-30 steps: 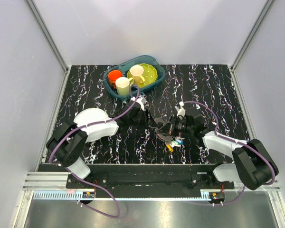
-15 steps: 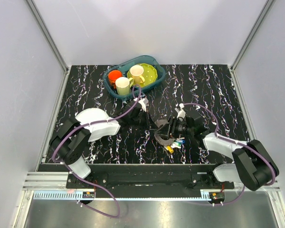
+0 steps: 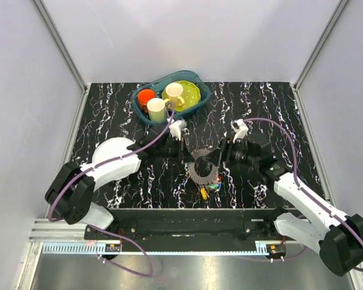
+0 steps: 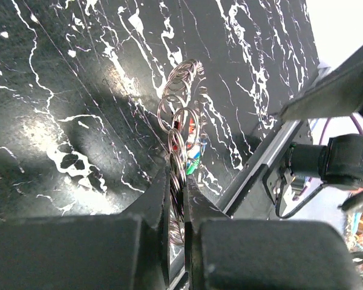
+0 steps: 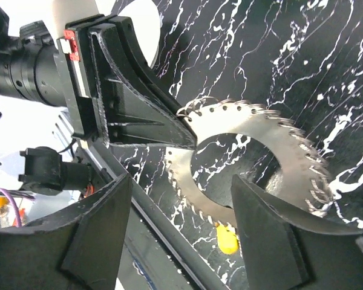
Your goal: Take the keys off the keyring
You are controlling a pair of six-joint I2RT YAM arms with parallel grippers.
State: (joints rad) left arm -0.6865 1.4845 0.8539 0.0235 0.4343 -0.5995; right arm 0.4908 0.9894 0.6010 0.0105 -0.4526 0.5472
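Between the left fingers: the keyring [image 5: 272,145], pinched at one edge.
Left gripper [image 4: 176,176] is clenched on the ring's rim, metal squeezed at its fingertips. Right gripper [image 5: 180,181] is spread wide, with the toothed ring just ahead of its fingers and a yellow key [image 5: 228,242] between them.
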